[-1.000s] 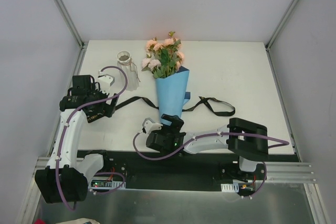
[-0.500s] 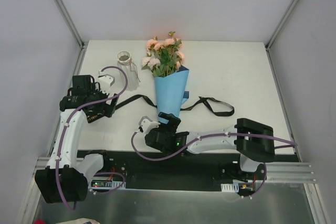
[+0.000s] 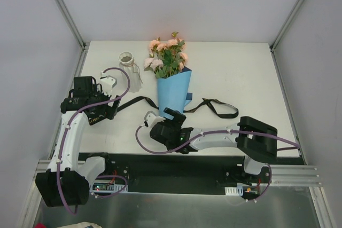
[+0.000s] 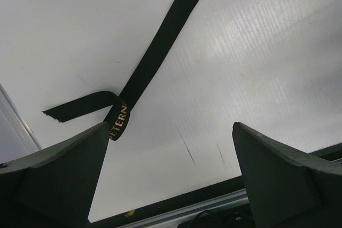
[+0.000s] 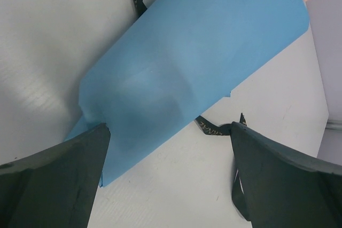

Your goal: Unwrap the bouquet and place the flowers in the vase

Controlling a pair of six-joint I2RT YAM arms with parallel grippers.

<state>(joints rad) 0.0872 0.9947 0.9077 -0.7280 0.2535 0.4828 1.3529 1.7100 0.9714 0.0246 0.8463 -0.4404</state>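
Observation:
The bouquet lies on the white table with its blue paper cone [image 3: 173, 93] pointing toward me and its peach-pink flowers [image 3: 168, 57] at the far end. A black ribbon [image 3: 214, 108] trails loose across the table on both sides of the cone. The ribbed whitish vase [image 3: 130, 69] stands left of the flowers. My right gripper [image 3: 172, 115] is open at the cone's narrow end; in the right wrist view the blue paper [image 5: 197, 57] fills the space just ahead of that gripper [image 5: 171, 153]. My left gripper [image 3: 109, 105] is open and empty over the ribbon's left end [image 4: 155, 57].
The table's near edge [image 4: 176, 201] with a black strip and metal rail runs just below my left gripper. Grey walls and frame posts [image 3: 67, 12] close in the table at the back and sides. The ribbon's right part forms a loop [image 3: 223, 109].
My right gripper has moved forward and turned toward the narrow end of the blue cone. The left arm, the bouquet and the vase have stayed put.

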